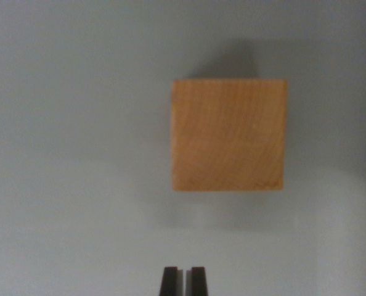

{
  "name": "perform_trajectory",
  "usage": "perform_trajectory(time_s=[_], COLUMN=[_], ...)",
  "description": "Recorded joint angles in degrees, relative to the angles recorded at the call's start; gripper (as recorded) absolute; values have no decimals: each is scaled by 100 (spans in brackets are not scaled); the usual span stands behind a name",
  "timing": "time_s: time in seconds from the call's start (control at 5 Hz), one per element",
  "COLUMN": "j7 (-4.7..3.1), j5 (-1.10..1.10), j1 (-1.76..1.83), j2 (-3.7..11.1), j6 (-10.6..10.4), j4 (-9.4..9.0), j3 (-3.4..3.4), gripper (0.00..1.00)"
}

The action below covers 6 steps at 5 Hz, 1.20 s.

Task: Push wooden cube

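Approach stage: gripper [183, 280], jaws nearly closed and empty, sits just short of wooden cube [228, 134] on grey tabletop [60, 154]; advancing forward and slightly rightward should establish contact.

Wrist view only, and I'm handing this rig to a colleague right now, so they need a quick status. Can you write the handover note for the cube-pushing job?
Hand: only the two dark fingertips show at the bottom edge, close together with a thin gap between them; nothing is held.
Wooden cube: sits on the plain grey surface, above the hand in the wrist view and offset toward the wrist view's right. A clear stretch of surface separates it from the fingertips, so there is no contact.
Done: the hand faces the cube, roughly lined up.
Left: close the gap, likely shifting a little toward the wrist view's right, then push the cube.
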Motion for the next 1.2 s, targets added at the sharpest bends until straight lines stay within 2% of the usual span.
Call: perform_trajectory(time_s=[0.2,0.4,0.6,0.8,1.0,1.2], j7=[0,-75,-75,-133,-133,-172], j5=[0,8,8,15,15,19], j1=[0,-45,-45,-79,-79,-103], j2=[0,71,71,126,126,162], j6=[0,-146,-146,-257,-257,-332], j4=[0,-81,-81,-142,-142,-184], j3=[0,-32,-32,-56,-56,-72], gripper=[0,0,0,0,0,0])
